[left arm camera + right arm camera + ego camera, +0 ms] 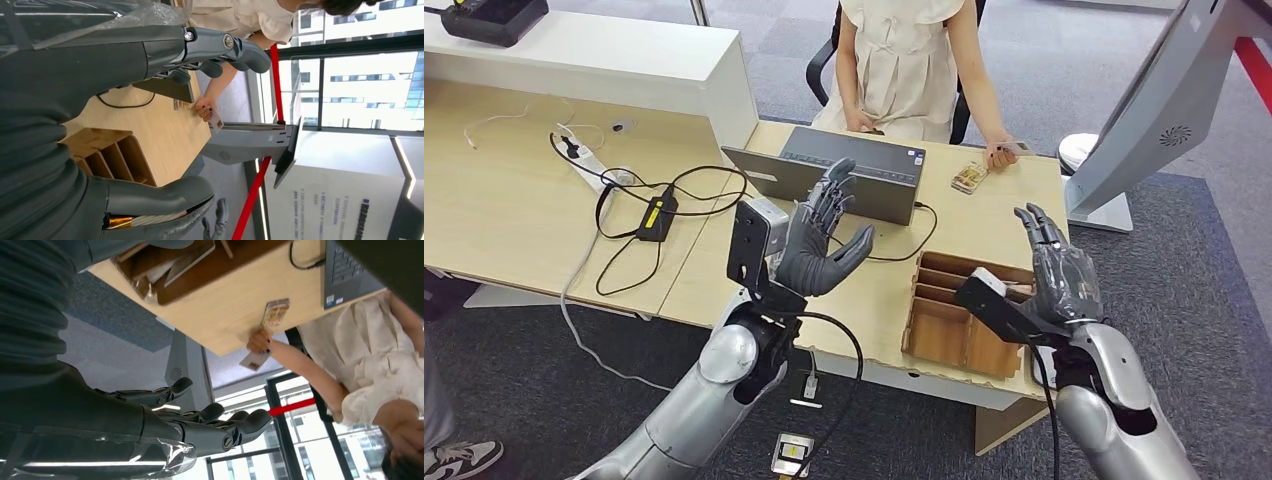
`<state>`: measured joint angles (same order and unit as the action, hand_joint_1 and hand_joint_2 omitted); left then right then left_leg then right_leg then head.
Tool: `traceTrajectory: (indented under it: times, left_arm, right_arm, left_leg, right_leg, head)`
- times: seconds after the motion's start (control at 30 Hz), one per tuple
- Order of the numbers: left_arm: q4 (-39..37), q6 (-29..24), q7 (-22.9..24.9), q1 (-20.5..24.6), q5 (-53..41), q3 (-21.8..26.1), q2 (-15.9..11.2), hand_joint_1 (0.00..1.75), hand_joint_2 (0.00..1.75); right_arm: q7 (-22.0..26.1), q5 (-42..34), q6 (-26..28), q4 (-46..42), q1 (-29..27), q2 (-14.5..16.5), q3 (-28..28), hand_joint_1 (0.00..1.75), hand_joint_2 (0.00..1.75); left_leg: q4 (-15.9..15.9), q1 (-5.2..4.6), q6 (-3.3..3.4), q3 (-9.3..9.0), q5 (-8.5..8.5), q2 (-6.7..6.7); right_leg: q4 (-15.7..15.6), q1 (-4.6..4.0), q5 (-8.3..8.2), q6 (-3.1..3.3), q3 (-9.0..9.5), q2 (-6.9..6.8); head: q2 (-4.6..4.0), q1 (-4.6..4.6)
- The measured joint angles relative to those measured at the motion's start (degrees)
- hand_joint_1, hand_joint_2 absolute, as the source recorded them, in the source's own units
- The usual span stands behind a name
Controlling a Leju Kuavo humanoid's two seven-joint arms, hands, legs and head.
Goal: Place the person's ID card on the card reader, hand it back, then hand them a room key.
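A seated person across the desk holds a pale ID card (1016, 148) at the desk's far right edge, also seen as the card (216, 120) and card (254, 360). Beside their hand (999, 156) a small tan flat device (969, 177) lies on the desk. My left hand (824, 240) is raised over the desk in front of the laptop (854, 172), fingers spread, holding nothing. My right hand (1059, 268) hovers open above the wooden compartment box (924, 330), well short of the card. The box's slots (170, 265) hold thin flat items.
A grey kiosk stand (1159, 110) rises at the desk's right end. A power strip and black cables (654, 212) lie on the left desk. A white raised counter (624, 60) carries a black device (494, 18). A laptop cable (924, 235) runs towards the box.
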<state>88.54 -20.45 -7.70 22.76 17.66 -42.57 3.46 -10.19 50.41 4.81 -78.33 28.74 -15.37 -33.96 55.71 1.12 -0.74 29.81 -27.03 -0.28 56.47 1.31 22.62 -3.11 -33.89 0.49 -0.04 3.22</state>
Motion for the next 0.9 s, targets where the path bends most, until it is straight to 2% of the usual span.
traceTrajectory:
  times: [0.13,0.33,0.73,0.9]
  left_arm:
    - [0.0,-0.3,0.6,0.0,0.0,-0.1,0.1,0.0,1.75]
    - [0.0,-0.6,1.1,0.0,-0.2,-0.1,0.1,0.0,1.75]
    - [-0.3,0.8,1.8,-0.5,-1.0,-0.1,0.1,0.0,1.75]
    - [-0.5,1.9,2.2,-0.5,-1.0,-0.3,0.2,0.0,1.75]
  right_arm:
    - [-0.7,-0.8,-2.0,1.7,-0.1,0.8,-2.1,0.0,1.75]
    - [-1.2,-1.2,-1.8,3.3,-0.3,1.7,-4.0,0.0,1.75]
    - [-1.9,-0.7,1.1,5.5,-1.1,2.1,-5.1,0.0,1.75]
    - [-2.2,-0.4,4.7,5.9,-1.3,2.1,-4.9,0.0,1.75]
  left_leg:
    - [0.0,0.0,0.0,0.0,0.0,0.0]
    - [0.0,-0.01,0.0,-0.01,0.0,0.0]
    - [0.0,-0.01,0.0,-0.02,0.0,0.01]
    - [0.0,-0.01,0.0,-0.02,0.0,0.01]
  right_leg:
    - [0.0,0.0,0.0,0.0,0.0,0.0]
    - [0.0,0.0,0.0,0.0,0.0,0.0]
    - [0.0,0.0,0.0,0.0,0.0,0.0]
    - [0.0,0.0,0.0,0.0,0.0,0.0]
  head:
    - [0.0,-0.01]
    - [0.0,-0.01]
    - [0.0,-0.01]
    - [0.0,-0.01]
